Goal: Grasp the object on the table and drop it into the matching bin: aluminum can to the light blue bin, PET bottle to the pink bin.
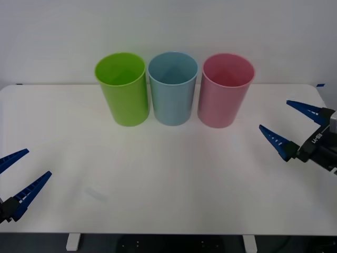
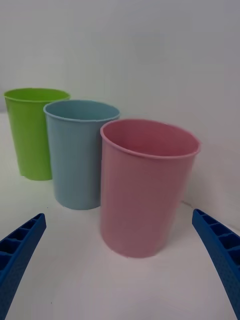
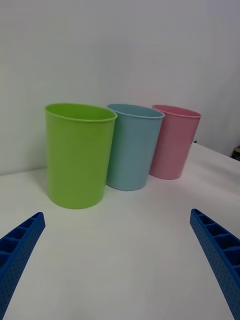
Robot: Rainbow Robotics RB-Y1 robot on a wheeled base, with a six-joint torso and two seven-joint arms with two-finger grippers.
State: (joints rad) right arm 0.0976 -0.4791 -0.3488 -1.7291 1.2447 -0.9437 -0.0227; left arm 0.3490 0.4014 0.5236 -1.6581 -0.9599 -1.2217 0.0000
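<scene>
The light blue bin stands at the back middle of the white table, with the pink bin just to its right. Both stand upright, and what I can see of their insides is bare. The aluminum can and the PET bottle are out of view. My left gripper hovers open over the table's front left corner, far from the bins. My right gripper is open at the right edge, a short way right of the pink bin. From the left wrist, the light blue bin stands between the other two.
A lime green bin stands left of the light blue one, almost touching it. A white wall rises behind the table. The tabletop in front of the bins is bare between the two arms.
</scene>
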